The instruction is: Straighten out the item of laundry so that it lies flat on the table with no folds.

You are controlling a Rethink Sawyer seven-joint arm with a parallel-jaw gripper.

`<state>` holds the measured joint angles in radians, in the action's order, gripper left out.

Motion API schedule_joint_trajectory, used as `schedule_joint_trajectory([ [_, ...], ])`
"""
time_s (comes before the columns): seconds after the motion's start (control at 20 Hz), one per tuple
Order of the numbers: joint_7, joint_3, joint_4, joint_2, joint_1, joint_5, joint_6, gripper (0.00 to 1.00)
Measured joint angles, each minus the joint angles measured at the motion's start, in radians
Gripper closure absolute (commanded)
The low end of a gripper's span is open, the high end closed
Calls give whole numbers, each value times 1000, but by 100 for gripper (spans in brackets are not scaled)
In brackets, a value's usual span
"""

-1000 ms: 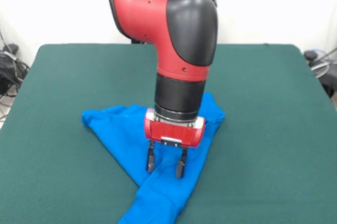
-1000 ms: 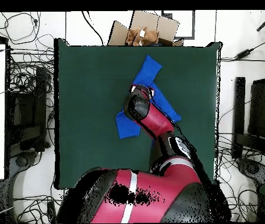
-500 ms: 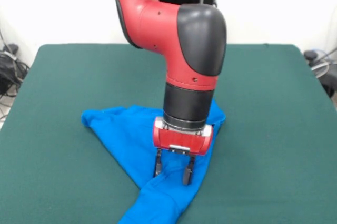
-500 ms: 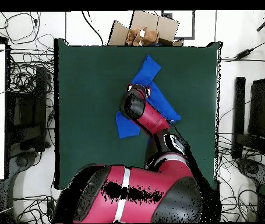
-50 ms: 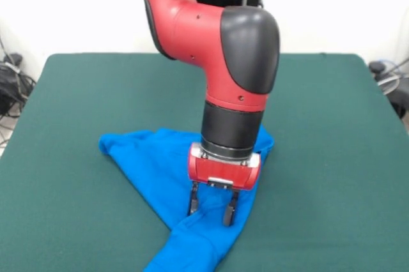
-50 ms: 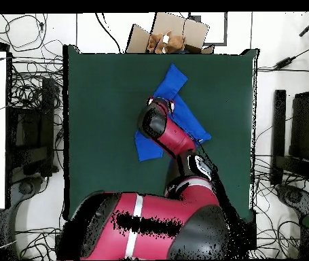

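Laundry first: a bright blue T-shirt [image 5: 166, 176] lies crumpled on a large dark green table [image 5: 77, 93], toward the front edge in the front view and a little past the middle. Seen from overhead, the shirt [image 6: 174, 85] forms a bent, folded strip, with one end reaching toward the table's far edge and another flap poking out beside the arm. It is clearly not flat: the cloth is doubled over itself into a rough V shape, and a narrow tail runs off the bottom of the front view.

A red and black robot arm comes down over the middle of the shirt. Its gripper [image 5: 211, 209] points down at a slant, its two dark fingers spread apart with blue cloth showing between them, the tips at or just above the fabric. Nothing is pinched.

Judging by this, the step in hand is reaching for a fold near the bend. The next move probably calls for closing on only the top layer, then drawing it outward to open the fold.
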<state>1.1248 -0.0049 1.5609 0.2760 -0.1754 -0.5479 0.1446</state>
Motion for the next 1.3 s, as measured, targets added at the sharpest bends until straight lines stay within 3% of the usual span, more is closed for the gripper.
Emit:
schedule_joint_trajectory([
  [0.2,0,-36,-21,-13,50,-65,0,0],
  [0.4,0,-107,-63,-35,147,-188,-20,0],
  [0.65,0,-243,-160,-90,317,-371,-108,0],
  [0.8,14,-327,-226,-130,402,-438,-185,0],
  [0.95,88,-447,-326,-192,490,-485,-304,0],
  [1.1,166,-517,-392,-233,522,-491,-375,0],
  [1.3,353,-623,-505,-297,544,-491,-482,0],
])
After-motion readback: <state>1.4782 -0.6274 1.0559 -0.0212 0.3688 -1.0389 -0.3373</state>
